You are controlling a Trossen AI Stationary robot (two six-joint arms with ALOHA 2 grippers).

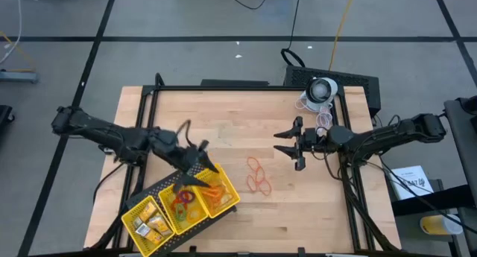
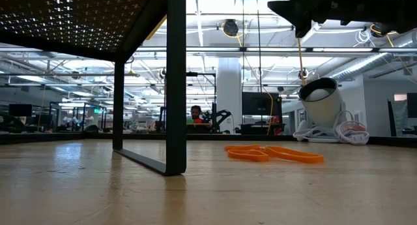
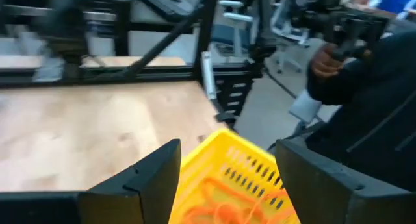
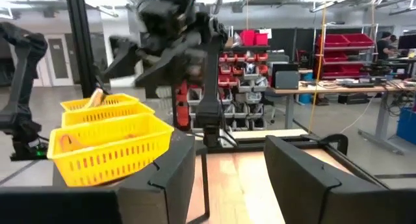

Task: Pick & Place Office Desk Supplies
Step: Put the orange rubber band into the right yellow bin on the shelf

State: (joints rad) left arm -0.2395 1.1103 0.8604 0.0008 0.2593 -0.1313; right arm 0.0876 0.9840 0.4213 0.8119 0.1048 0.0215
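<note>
Pale wood-grain worktop [image 1: 223, 115], satin sheen; perforated glossy yellow plastic tray [image 1: 139, 208]; thin orange rubber bands [image 1: 257, 176]; matt black end effectors.

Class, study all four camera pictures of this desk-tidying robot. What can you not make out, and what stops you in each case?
- Yellow plastic three-compartment tray: in the high view the left gripper covers part of its middle compartment.
- Small yellow-gold blocky pieces: too small there to count.
- Thin orange rubber-band loops on the wooden table: the level low view overlaps them, so their number is unclear.
- Right gripper: cut off by the low view's top edge.
</note>
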